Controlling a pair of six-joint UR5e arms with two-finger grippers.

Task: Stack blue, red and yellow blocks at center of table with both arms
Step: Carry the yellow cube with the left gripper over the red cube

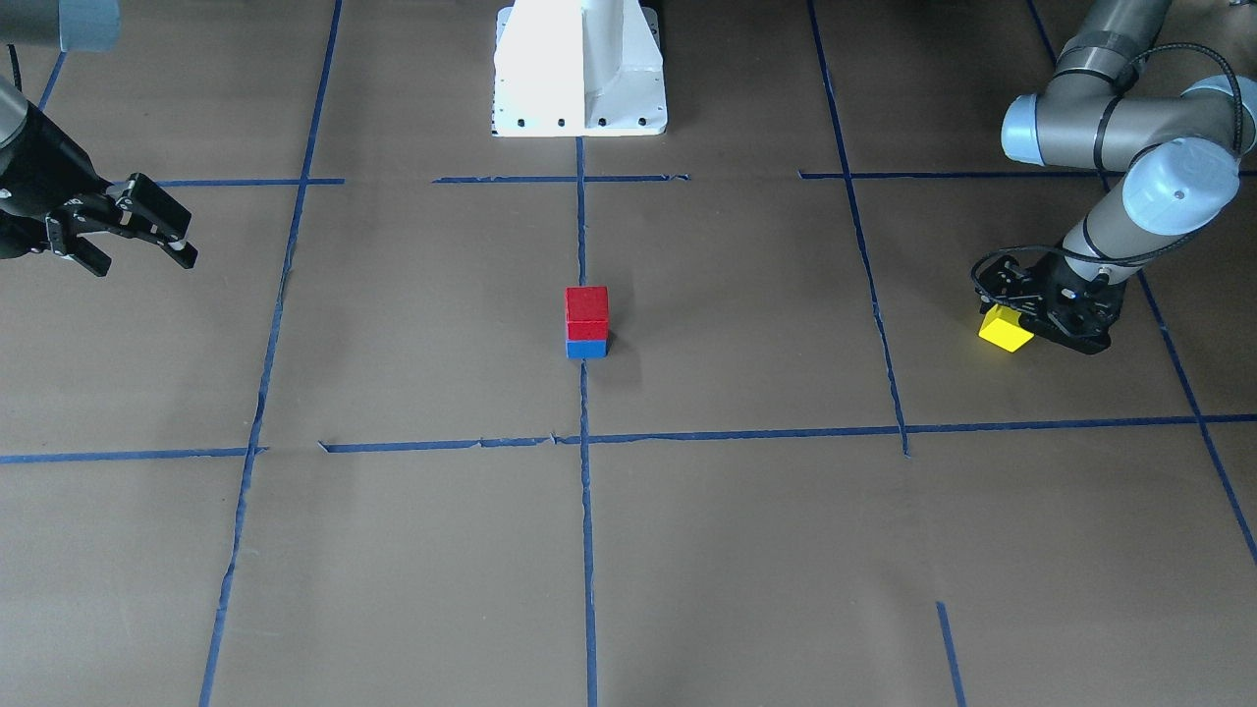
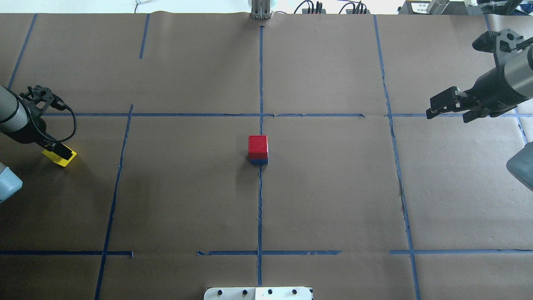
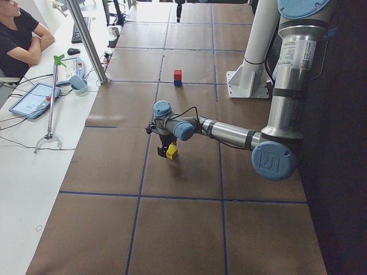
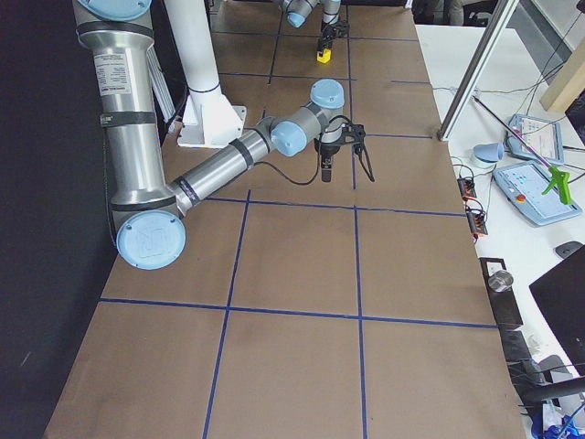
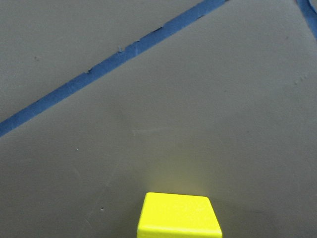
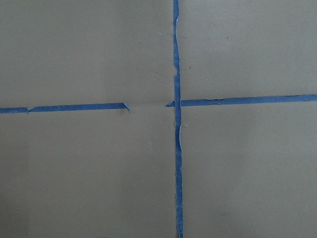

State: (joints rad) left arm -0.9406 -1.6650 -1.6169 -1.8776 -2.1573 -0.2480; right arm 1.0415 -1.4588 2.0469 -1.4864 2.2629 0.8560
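Observation:
A red block [image 1: 586, 310] sits on a blue block [image 1: 586, 348] at the table's centre, and the stack also shows in the overhead view [image 2: 258, 146]. The yellow block [image 1: 1004, 329] is at the far left side of the table, at table level. My left gripper [image 1: 1031, 316] is down over it with its jaws open. The left wrist view shows the yellow block [image 5: 178, 215] at its bottom edge. My right gripper [image 1: 147, 228] is open and empty, held above the table far on the right side [image 2: 452, 107].
Brown paper with blue tape lines [image 2: 260, 200] covers the table. The robot's white base [image 1: 579, 69] stands at the table's robot-side edge. Tablets and an operator [image 3: 20, 34] are beyond the far edge.

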